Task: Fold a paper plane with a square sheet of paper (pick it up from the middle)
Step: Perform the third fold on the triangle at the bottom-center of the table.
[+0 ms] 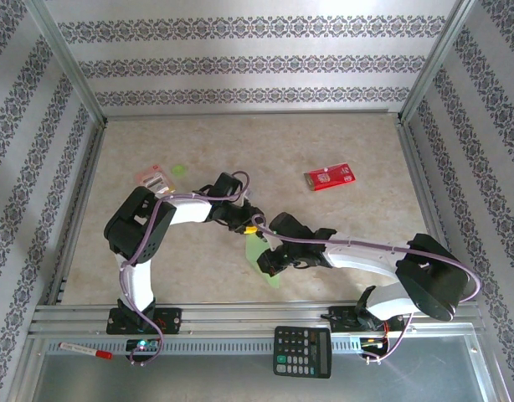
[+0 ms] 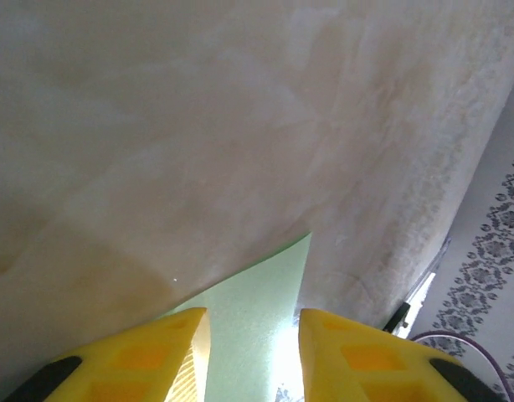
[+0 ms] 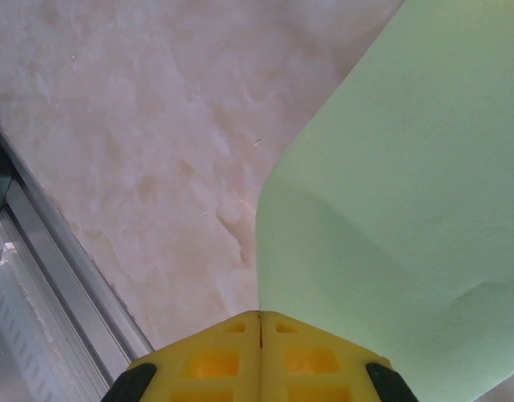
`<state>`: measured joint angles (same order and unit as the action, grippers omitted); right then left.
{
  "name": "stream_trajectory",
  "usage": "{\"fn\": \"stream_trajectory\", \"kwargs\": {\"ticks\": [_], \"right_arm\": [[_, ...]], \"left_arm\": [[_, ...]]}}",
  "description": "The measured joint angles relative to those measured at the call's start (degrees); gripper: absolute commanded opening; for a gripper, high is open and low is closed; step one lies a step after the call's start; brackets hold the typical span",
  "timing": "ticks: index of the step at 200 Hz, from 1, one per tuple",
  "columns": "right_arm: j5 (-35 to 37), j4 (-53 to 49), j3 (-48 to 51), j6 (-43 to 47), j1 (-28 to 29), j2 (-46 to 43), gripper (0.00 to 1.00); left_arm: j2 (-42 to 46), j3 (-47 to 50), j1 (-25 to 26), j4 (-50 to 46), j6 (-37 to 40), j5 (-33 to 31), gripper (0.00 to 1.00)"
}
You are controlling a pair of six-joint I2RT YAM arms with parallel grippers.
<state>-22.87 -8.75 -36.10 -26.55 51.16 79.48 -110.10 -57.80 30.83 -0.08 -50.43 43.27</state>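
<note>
Square sheet of paper [image 3: 391, 184]: creased, folding apparently unfinished. My right gripper [image 3: 259, 318] pinches it; left gripper [image 2: 253, 318] open astride its corner.

Light-green sheet of paper [image 3: 391, 167], yellow fingers [image 2: 140, 360], red packet [image 1: 329, 177] — floral-striped walls [image 1: 240, 63].

Packet [image 1: 329, 177] lies behind and right of the paper [image 1: 255, 249]
</note>
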Motion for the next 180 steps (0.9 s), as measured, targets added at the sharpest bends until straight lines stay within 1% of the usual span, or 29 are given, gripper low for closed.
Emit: {"fn": "stream_trajectory", "kwargs": {"ticks": [56,117,180], "right_arm": [[-1.01,-1.75,-0.07,0.09,-3.10,1.22,0.02],[-1.79,-4.81,-2.12,1.53,-7.52,3.78,0.03],[-2.12,-6.56,-4.37,2.84,-8.68,7.48,0.04]], "left_arm": [[-0.04,0.00,-0.09,-0.66,2.95,0.00,0.32],[-0.11,0.00,-0.09,-0.85,4.15,0.02,0.32],[-0.11,0.00,-0.09,-0.94,4.81,0.04,0.31]]}}
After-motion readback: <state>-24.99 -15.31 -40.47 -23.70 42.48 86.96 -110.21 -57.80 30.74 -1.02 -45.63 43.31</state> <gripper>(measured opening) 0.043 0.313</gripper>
